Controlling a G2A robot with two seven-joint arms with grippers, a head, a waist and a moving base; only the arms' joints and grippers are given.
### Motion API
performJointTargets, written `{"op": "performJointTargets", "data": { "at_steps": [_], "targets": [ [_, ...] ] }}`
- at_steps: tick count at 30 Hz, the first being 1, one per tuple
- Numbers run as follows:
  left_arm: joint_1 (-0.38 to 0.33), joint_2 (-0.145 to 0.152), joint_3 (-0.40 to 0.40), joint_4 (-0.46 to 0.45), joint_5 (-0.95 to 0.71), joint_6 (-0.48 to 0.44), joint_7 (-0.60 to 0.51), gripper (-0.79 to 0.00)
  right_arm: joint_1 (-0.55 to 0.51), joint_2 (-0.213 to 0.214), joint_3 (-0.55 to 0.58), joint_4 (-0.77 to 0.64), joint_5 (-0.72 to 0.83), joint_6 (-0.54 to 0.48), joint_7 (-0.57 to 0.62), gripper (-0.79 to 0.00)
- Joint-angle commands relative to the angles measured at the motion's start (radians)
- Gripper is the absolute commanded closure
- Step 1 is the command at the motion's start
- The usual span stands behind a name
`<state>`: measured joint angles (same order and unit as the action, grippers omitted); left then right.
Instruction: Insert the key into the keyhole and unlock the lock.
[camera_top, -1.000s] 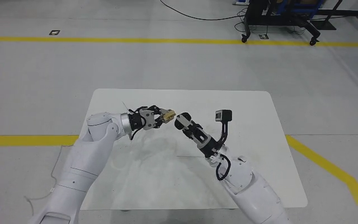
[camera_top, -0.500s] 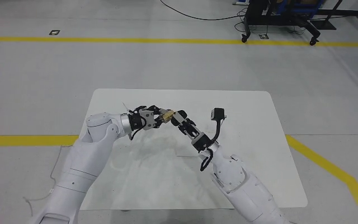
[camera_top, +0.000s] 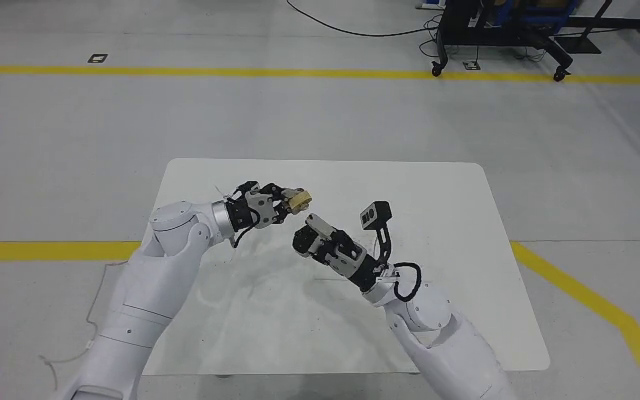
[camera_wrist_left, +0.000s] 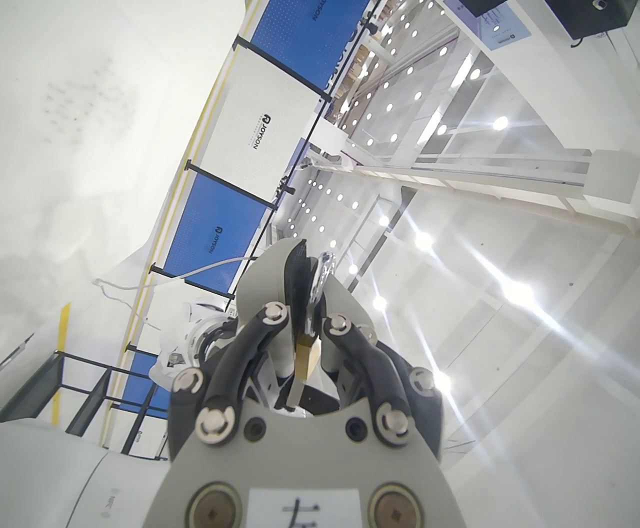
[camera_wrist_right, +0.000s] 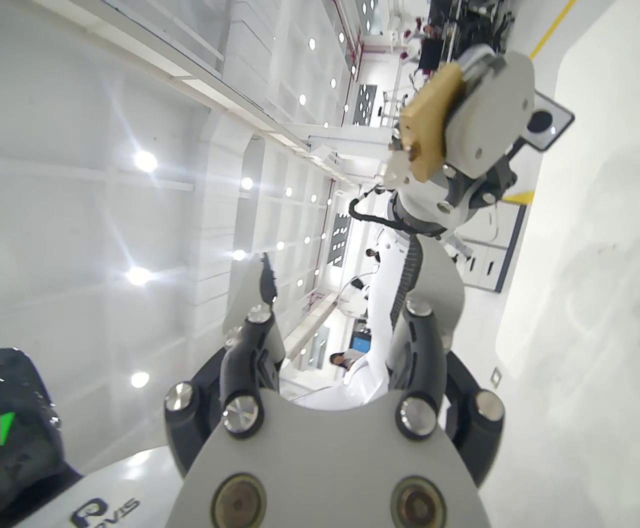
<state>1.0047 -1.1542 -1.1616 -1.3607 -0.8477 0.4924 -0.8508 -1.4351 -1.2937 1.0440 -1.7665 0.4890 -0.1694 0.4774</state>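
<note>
Nearest, over the middle of the table (camera_top: 450, 210): right gripper (camera_top: 303, 240), jaws spread wide, nothing between them, aimed far and left toward the lock. Just beyond, apart by a small gap: left gripper (camera_top: 284, 199), jaws narrow, clamped flat on the lock (camera_wrist_right: 431, 124) and holding it clear above the table. Brass body pinched between the pads, silver shackle up by the fingertips, keyhole end jutting out on the side toward the right gripper. At that end a pale stub, probably the key (camera_wrist_right: 396, 170); cannot tell how deep in, nor whether turned. Unlocking judged not yet done, with the right jaws off the key.

Risks from here, as judgement only:

- **Tight access.** Key head close beside the left fingers, so little room for the right ones. Likely result: finger against finger, or a grip on the brass body instead of the key.
- **Shallow pinch on so small a head.** Slipping during the twist, or pulling the key out and dropping it onto the table.
- **Twisting off-axis or too hard.** Lock rotating between the left pads, perhaps sliding free, or a bent key.
- **Closing in at a slant from this wide-open pose.** Knocking the key sideways before any grip.

Safer: slow, square approach, firm left clamp.
</note>
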Motion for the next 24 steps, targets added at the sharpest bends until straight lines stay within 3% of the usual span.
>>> {"op": "performJointTargets", "data": {
  "at_steps": [1,2,4,5,20,21,24],
  "targets": [
    [0.003,0.001,0.001,-0.006,0.007,-0.015,-0.016,0.000,0.020,-0.003,-0.008,0.026,0.045,0.025,0.019,-0.557],
    [0.003,0.002,0.002,-0.006,0.010,-0.016,-0.019,0.000,0.026,-0.005,-0.010,0.033,0.055,0.031,0.021,-0.533],
    [0.004,0.003,0.004,-0.008,0.019,-0.019,-0.020,0.000,0.046,-0.008,-0.017,0.055,0.077,0.045,0.023,-0.372],
    [0.005,0.003,0.004,-0.009,0.021,-0.020,-0.020,0.000,0.050,-0.010,-0.019,0.059,0.086,0.051,0.026,-0.342],
    [0.011,0.008,0.009,-0.025,0.056,-0.046,-0.021,0.000,0.087,-0.018,0.006,0.120,0.185,0.095,0.020,-0.323],
    [0.011,0.008,0.009,-0.025,0.057,-0.046,-0.020,0.000,0.088,-0.018,0.006,0.121,0.185,0.096,0.018,-0.308],
    [0.012,0.008,0.010,-0.026,0.060,-0.049,-0.018,0.000,0.089,-0.019,0.007,0.124,0.189,0.096,0.019,-0.160]
  ]
}}
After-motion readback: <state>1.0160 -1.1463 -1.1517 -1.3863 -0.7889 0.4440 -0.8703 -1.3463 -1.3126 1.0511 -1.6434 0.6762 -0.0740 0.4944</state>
